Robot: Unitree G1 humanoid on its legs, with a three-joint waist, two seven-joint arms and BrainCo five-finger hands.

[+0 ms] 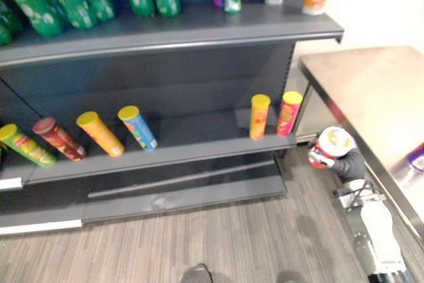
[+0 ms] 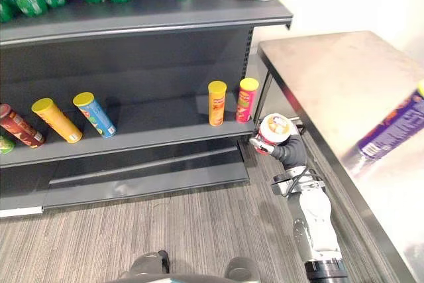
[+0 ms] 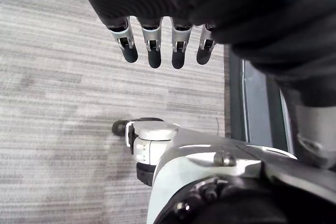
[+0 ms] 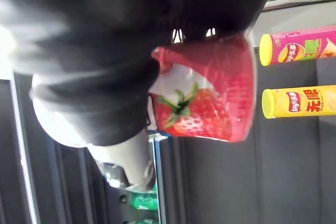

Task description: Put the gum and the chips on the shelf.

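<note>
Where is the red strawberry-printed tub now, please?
In the eye views the tub is in the right hand, right of the pink chips can on the lower shelf.

You see a red strawberry-printed plastic gum tub (image 4: 210, 93), plus an orange chip can (image 1: 260, 117) and a pink chip can (image 1: 289, 113), both yellow-lidded.

Glare on steel table (image 2: 331, 77), shelf (image 1: 165, 77) recess dim, light perhaps overhead

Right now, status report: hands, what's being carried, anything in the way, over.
Right hand shut on red strawberry tub, beside middle shelf's right end. Left hand open, over floor. Two upright chip cans crowd that end.
</note>
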